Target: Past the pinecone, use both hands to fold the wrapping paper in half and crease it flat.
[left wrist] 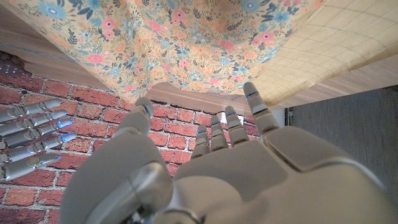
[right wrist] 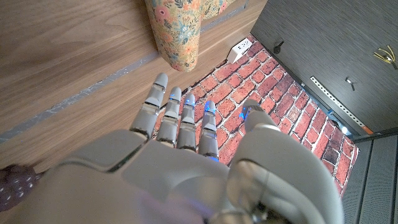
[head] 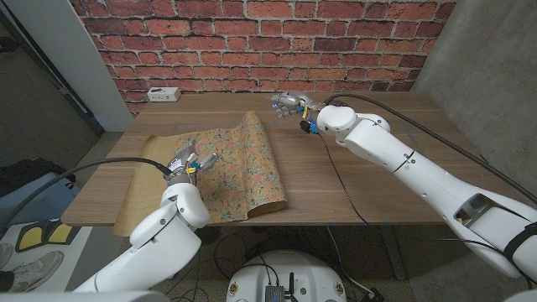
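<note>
Where brick wall (head: 252, 42) rises, wooden table (head: 369, 193) ends — wrapping paper (head: 243, 159) on it.

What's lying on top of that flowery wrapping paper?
The left hand is over the wrapping paper, near its left half. The paper's right edge curls up into a roll. Whatever lies beneath the sheet is covered.

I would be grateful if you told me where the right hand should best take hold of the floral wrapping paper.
Probably at the curled right-hand edge of the floral wrapping paper, coming from the open wooden table on its right. That edge rolls up off the table, giving fingers something to get under, whereas the rest lies flat. The right hand hovers open near its far end; the left hand is over the paper's middle.
</note>
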{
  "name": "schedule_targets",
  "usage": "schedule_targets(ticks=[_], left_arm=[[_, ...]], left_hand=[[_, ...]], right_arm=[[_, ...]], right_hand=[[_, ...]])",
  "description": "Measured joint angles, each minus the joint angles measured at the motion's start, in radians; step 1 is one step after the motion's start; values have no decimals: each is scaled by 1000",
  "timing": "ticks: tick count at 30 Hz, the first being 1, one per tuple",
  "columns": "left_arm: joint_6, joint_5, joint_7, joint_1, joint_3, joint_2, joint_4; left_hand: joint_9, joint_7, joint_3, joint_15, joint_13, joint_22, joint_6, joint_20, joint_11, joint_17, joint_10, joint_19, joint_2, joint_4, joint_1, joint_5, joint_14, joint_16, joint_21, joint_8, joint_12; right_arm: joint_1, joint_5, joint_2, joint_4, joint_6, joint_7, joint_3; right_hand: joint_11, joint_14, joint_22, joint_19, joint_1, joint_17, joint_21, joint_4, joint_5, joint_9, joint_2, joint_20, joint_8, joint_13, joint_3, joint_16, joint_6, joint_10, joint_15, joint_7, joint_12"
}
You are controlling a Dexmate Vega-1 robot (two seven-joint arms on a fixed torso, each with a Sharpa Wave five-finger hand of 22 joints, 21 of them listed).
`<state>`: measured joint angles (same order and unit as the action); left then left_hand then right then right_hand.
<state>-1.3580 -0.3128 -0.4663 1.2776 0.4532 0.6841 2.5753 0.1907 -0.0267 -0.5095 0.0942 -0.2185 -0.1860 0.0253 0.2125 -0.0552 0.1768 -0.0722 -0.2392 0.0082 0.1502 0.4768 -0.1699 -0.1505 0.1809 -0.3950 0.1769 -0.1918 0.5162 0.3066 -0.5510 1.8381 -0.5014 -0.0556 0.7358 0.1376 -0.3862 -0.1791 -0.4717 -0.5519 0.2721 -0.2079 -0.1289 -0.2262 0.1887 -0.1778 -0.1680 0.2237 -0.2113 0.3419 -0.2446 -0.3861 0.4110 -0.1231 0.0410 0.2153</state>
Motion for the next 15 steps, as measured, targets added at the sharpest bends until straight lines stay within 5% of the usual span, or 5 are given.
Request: schedule_targets(ticks=[3, 4, 15], left_arm=[[-8, 35, -36, 0, 0, 0, 0], [-10, 44, -44, 24, -25, -47, 1], [-23, 135, -149, 73, -82, -146, 0]], left_hand=[[0, -2, 10, 16, 0, 0, -27, 0, -3, 0, 31, 0, 0, -2, 0, -4, 16, 0, 6, 0, 0], [0, -4, 12, 20, 0, 0, -31, 0, -5, 0, 40, 0, 0, -4, 0, -4, 20, 0, 8, 0, 0], [0, -17, 25, 45, 0, 0, -64, 0, -16, 0, 63, 0, -9, -8, -9, -4, 24, 0, 16, 0, 0]], right_arm=[[-1, 0, 0, -8, 0, 0, 0], [-1, -1, 0, -11, 11, 18, 0], [-2, -3, 2, -30, 21, 38, 0]], right_hand=[[0, 0, 0, 0, 0, 0, 0, 0, 0, 0, 0, 0, 0, 0, 0, 0, 0, 0, 0, 0, 0], [-4, 0, 0, 0, 0, 0, 0, 0, 0, 0, 0, 0, 0, 0, 0, 0, 0, 4, 0, 0, 0], [2, -5, 0, -11, 0, 0, 0, 0, 0, 0, 0, 0, 0, 0, 0, -7, -3, 9, 5, 4, 0]])
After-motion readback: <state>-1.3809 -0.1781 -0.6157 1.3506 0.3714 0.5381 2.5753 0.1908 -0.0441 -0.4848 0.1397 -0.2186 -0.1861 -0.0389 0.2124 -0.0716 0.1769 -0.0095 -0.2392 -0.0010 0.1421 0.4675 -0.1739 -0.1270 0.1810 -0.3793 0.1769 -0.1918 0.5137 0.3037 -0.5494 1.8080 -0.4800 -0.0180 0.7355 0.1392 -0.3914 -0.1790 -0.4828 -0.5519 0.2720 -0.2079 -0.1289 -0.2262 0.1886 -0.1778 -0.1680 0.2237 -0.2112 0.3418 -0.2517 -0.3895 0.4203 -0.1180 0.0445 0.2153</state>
